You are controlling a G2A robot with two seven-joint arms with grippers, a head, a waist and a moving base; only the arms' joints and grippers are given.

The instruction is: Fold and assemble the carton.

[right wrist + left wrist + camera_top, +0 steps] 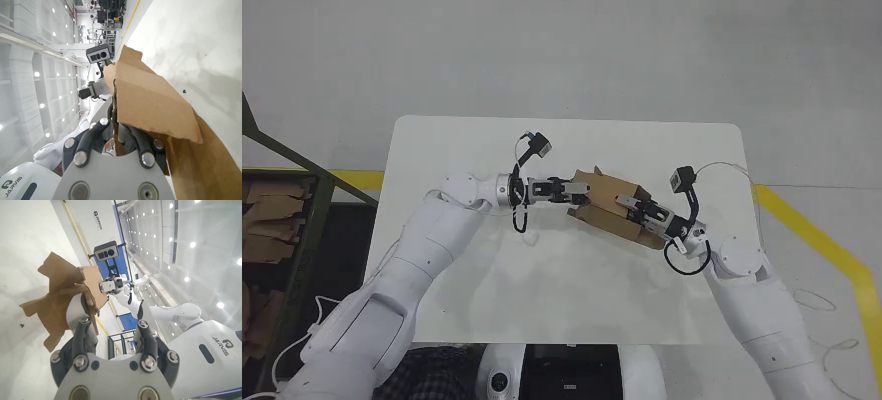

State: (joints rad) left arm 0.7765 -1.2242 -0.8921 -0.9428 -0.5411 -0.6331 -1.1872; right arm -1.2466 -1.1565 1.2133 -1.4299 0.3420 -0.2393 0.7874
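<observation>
The carton [610, 202] lies partly formed at the centre of the table [462, 290], its long axis running from upper left to lower right in the top view. The left gripper [572, 190] stands at its upper-left end, fingers spread, one touching a flap. The right gripper [642, 212] pinches the lower-right wall.

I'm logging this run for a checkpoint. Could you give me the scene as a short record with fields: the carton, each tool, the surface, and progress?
Carton: brown cardboard, partly opened, flaps loose and ragged, over the middle of the table
Left tool: open at one end of the carton, one finger against a panel
Right tool: shut on a carton wall at the opposite end
Table: white
Progress: carton not yet folded into a box
</observation>
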